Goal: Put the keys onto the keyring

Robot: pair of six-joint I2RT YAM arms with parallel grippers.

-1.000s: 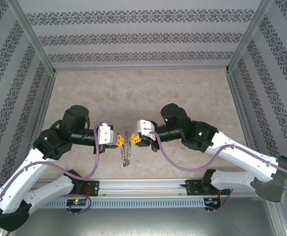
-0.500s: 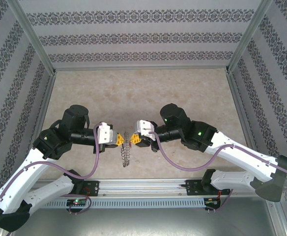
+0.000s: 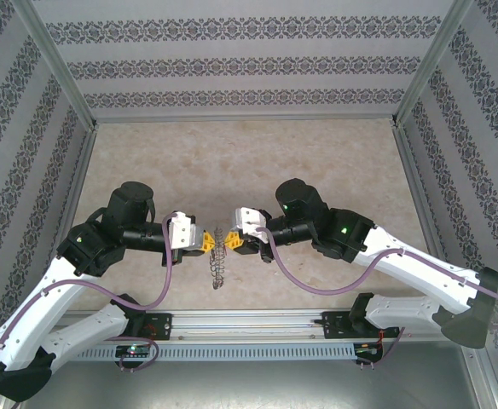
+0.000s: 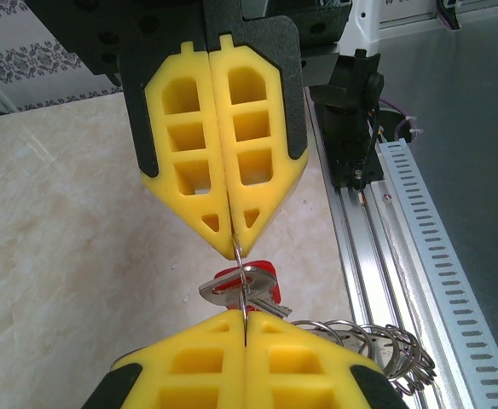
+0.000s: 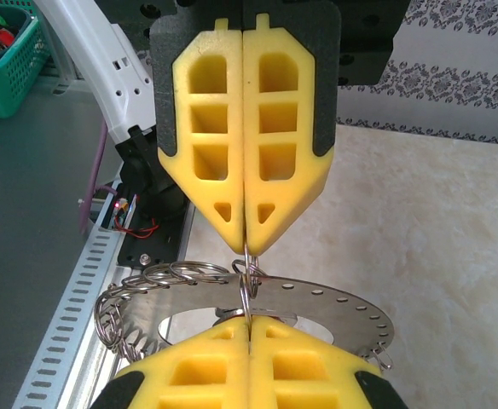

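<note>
- rail runs along the table's near edge, with both arm bases on it.
- keyring: a flat grey perforated disc with a wide centre hole. It has small split rings bunched on its rim on the near-edge side.
- From above it reads edge-on over mid-table. Its long axis runs from the fingertips back toward the near edge. Can't tell if its low end touches the table.
- left gripper: yellow pads pressed together, nipping a thin wire loop in the seam.
- right gripper: pads closed the same way, pinching that loop from the opposite side. The two sets of tips face each other almost nose to nose, and only the wire bridges them.
- keys: red tag plus a silver key, sitting right at the loop between the two grippers, just beside the right tips. Can't tell whether the wire passes through the key's hole or only lies across it.
- My read: threading is in hand, not finished.
- Key relation: the loop spans the left-right line between the tips, crosswise to the disc's axis. The key is nearer the right gripper, so any feed has to run along that wire.
- Risk: the thin wire could slip out of the soft pads.
- Beyond that, bare table out to the far edge.
</note>
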